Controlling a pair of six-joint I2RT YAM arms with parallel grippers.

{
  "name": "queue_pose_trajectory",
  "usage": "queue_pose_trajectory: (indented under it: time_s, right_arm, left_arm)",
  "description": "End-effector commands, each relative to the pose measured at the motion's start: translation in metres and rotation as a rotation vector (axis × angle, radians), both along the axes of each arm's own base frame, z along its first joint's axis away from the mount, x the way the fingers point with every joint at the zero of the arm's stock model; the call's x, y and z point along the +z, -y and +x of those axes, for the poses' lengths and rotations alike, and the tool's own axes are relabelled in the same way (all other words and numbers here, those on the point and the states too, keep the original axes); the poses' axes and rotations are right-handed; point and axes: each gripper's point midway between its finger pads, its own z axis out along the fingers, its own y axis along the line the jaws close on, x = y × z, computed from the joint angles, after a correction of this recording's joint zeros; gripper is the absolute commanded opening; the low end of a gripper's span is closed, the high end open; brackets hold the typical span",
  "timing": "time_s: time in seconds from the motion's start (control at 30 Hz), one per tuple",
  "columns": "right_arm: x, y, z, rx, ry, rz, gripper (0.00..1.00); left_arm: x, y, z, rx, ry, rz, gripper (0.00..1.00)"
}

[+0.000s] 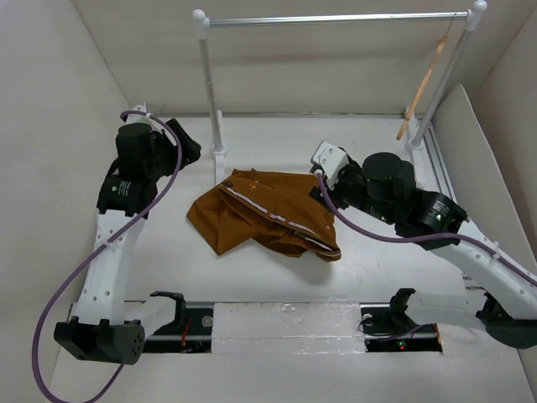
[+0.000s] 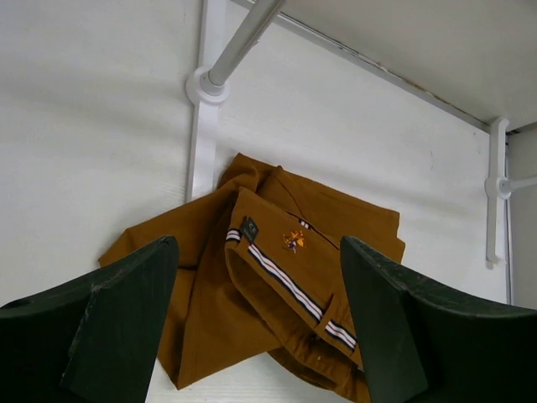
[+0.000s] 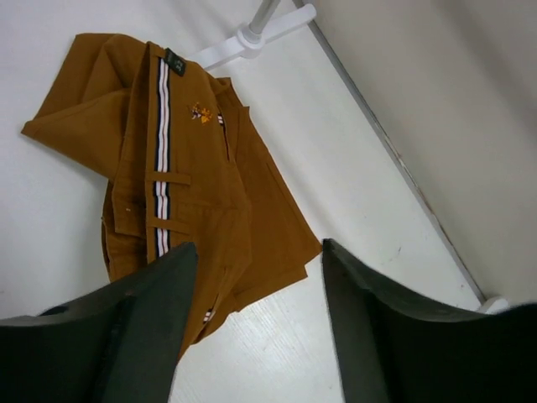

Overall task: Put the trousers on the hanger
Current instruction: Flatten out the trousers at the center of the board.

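Observation:
The rust-brown trousers (image 1: 264, 214) lie folded in a heap on the white table, the striped waistband showing. They also show in the left wrist view (image 2: 277, 277) and the right wrist view (image 3: 180, 176). The light-tan wooden hanger (image 1: 426, 84) hangs by its hook from the right end of the silver rail. My left gripper (image 1: 186, 144) is open and empty, raised to the left of the trousers. My right gripper (image 1: 323, 161) is open and empty, raised by the trousers' right edge.
The silver rail (image 1: 336, 18) on white posts (image 1: 208, 84) spans the back of the table. One post's base (image 2: 204, 86) stands just behind the trousers. White walls (image 1: 59, 101) close in on the left, back and right.

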Motion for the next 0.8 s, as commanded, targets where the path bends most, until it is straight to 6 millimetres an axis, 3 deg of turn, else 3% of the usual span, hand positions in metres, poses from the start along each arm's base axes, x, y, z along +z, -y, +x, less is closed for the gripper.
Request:
queue_pose_trajectory:
  time_s: [0.0,0.07,0.1,0.13,0.2,0.23,0.27,0.3,0.4,0.43,0.5,0.53,0.57,0.6,0.63,0.7,0.73,0.77]
  right_arm:
    - [0.015,0.000,-0.005,0.013,0.027,0.065,0.63]
    - [0.014,-0.003,-0.005,0.023,0.025,0.066,0.29]
    - [0.012,-0.004,-0.005,0.027,0.022,0.064,0.16]
    - [0.011,-0.006,-0.005,0.036,0.019,0.065,0.03]
    - [0.008,-0.012,-0.004,0.047,0.010,0.062,0.00]
    - [0.007,-0.016,-0.003,0.057,0.007,0.060,0.00]
    - [0.008,-0.019,-0.003,0.071,0.011,0.065,0.00]
    - [0.003,-0.025,-0.001,0.086,0.011,0.052,0.00]
    - [-0.013,-0.048,0.002,0.165,-0.009,0.019,0.00]
    - [-0.019,-0.059,-0.001,0.215,-0.026,0.019,0.01]
    - [-0.034,-0.080,0.002,0.258,-0.046,0.005,0.30]
    - [-0.040,-0.089,0.001,0.291,-0.057,0.005,0.43]
    - [-0.044,-0.099,0.000,0.315,-0.057,0.005,0.65]
    - [-0.052,-0.104,0.003,0.329,-0.064,-0.013,0.72]
    - [-0.067,-0.116,0.005,0.342,-0.088,-0.043,0.80]
    - [-0.085,-0.129,0.009,0.354,-0.104,-0.079,0.83]
    - [-0.090,-0.135,0.014,0.355,-0.110,-0.089,0.86]
    - [-0.112,-0.148,0.017,0.365,-0.140,-0.129,0.87]
  left_arm:
    - [0.032,-0.006,0.000,0.048,0.083,-0.015,0.74]
    - [0.037,-0.008,0.000,0.058,0.084,-0.016,0.70]
    - [0.038,-0.019,0.000,0.121,0.084,0.004,0.66]
    - [0.038,-0.023,0.000,0.153,0.082,-0.003,0.55]
    - [0.033,-0.037,-0.003,0.235,0.068,0.009,0.41]
    - [0.029,-0.040,-0.005,0.257,0.060,0.004,0.16]
    - [0.025,-0.043,-0.006,0.277,0.054,0.006,0.06]
    - [0.021,-0.048,-0.006,0.308,0.051,0.015,0.00]
    - [-0.004,-0.060,-0.005,0.371,0.012,0.004,0.00]
    - [-0.025,-0.062,-0.002,0.373,-0.043,0.001,0.00]
    - [-0.058,-0.062,0.003,0.346,-0.147,-0.059,0.06]
    - [-0.082,-0.080,-0.001,0.396,-0.202,-0.085,0.19]
    - [-0.093,-0.085,-0.002,0.399,-0.225,-0.119,0.26]
    - [-0.097,-0.078,0.002,0.343,-0.219,-0.187,0.37]
    - [-0.119,-0.089,-0.004,0.372,-0.253,-0.223,0.62]
    - [-0.133,-0.084,-0.004,0.358,-0.261,-0.275,0.72]
    - [-0.152,-0.083,-0.010,0.368,-0.301,-0.287,0.77]
    - [-0.161,-0.080,-0.012,0.366,-0.321,-0.301,0.78]
